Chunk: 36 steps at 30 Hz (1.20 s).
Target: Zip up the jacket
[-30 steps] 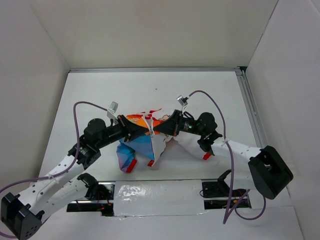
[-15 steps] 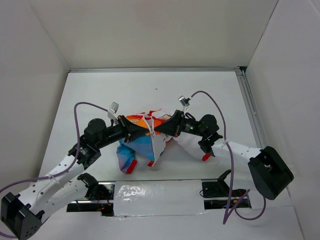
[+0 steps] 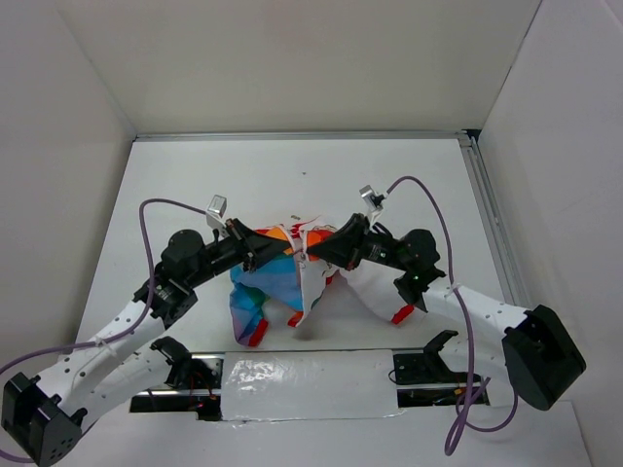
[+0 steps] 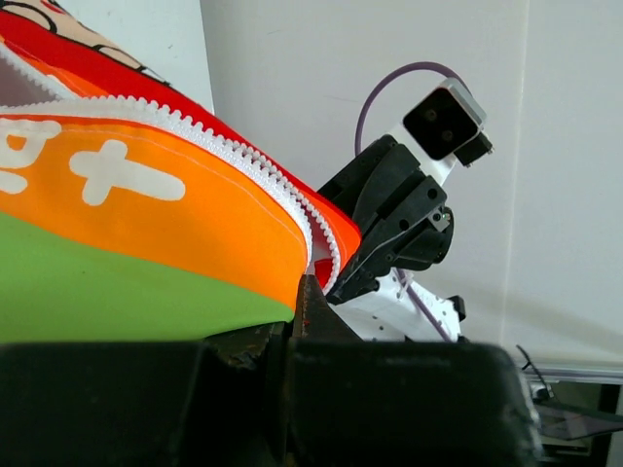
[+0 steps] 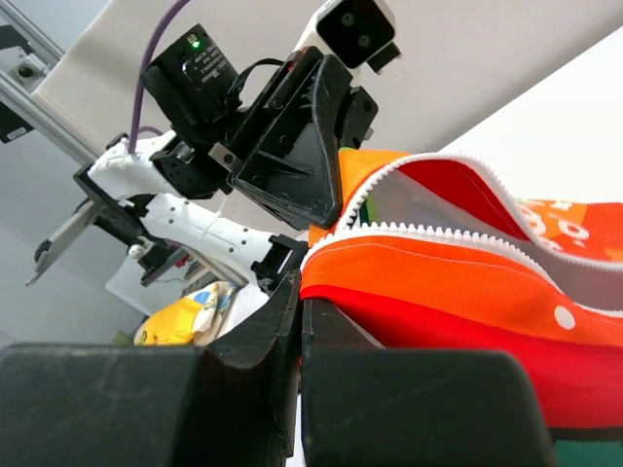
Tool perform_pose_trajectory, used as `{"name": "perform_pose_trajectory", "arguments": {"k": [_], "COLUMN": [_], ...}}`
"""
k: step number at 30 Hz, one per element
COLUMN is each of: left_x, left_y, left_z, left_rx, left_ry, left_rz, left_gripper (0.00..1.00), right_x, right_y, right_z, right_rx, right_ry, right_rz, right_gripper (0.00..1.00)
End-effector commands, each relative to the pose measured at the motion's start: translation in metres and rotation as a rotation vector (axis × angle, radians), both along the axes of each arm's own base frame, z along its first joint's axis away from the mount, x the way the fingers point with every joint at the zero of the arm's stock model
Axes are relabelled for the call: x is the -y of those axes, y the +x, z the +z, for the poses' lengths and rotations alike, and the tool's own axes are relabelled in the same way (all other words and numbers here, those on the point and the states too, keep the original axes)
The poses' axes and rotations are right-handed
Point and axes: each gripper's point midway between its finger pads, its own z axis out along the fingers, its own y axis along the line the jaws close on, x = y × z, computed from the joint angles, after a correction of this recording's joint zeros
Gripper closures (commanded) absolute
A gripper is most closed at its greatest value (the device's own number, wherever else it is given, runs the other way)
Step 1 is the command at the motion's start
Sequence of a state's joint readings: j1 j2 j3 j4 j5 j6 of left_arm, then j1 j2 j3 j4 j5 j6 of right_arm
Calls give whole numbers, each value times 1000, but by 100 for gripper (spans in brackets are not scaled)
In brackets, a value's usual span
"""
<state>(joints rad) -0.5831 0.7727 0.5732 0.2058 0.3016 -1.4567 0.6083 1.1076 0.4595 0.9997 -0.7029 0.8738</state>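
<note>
The small jacket point(image 3: 282, 282), white with rainbow stripes and red cuffs, hangs bunched between my two arms above the table. My left gripper point(image 3: 261, 251) is shut on its orange and green front edge point(image 4: 146, 233) beside the white zipper teeth. My right gripper point(image 3: 326, 253) is shut on the opposite orange and red front edge point(image 5: 438, 282). The two grippers face each other closely. The zipper stands open in the right wrist view point(image 5: 438, 195). No zipper slider shows.
A red cuff point(image 3: 403, 313) lies near the right arm and another point(image 3: 255, 335) hangs at the jacket's lower left. A shiny strip point(image 3: 292, 375) runs along the table's near edge. White walls enclose the table; a metal rail point(image 3: 487, 214) runs along its right side.
Both grippers have shifted a little up with the jacket. The gap between them has widened, and the right arm's elbow has moved right.
</note>
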Motion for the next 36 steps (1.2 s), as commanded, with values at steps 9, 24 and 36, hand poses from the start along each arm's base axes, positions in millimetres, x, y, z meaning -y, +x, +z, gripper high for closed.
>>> {"name": "perform_pose_trajectory", "arguments": {"k": [9,24,36], "left_x": [7,12,10], "left_y": [1,2,0], "left_z": [57,58,54], "left_rx": [119,149,150], "left_ry": [-110,-126,-120], "left_rz": [-38,-66,-61], "left_gripper": [100,100,100], "right_x": [2,1,7], "right_y": [15,17,14], "right_z": [35,36,40], "right_rx": [83,31,31], "right_ry": [55,76,95], "right_rz": [-66,-53,-64], "right_gripper": [100,100,100]}}
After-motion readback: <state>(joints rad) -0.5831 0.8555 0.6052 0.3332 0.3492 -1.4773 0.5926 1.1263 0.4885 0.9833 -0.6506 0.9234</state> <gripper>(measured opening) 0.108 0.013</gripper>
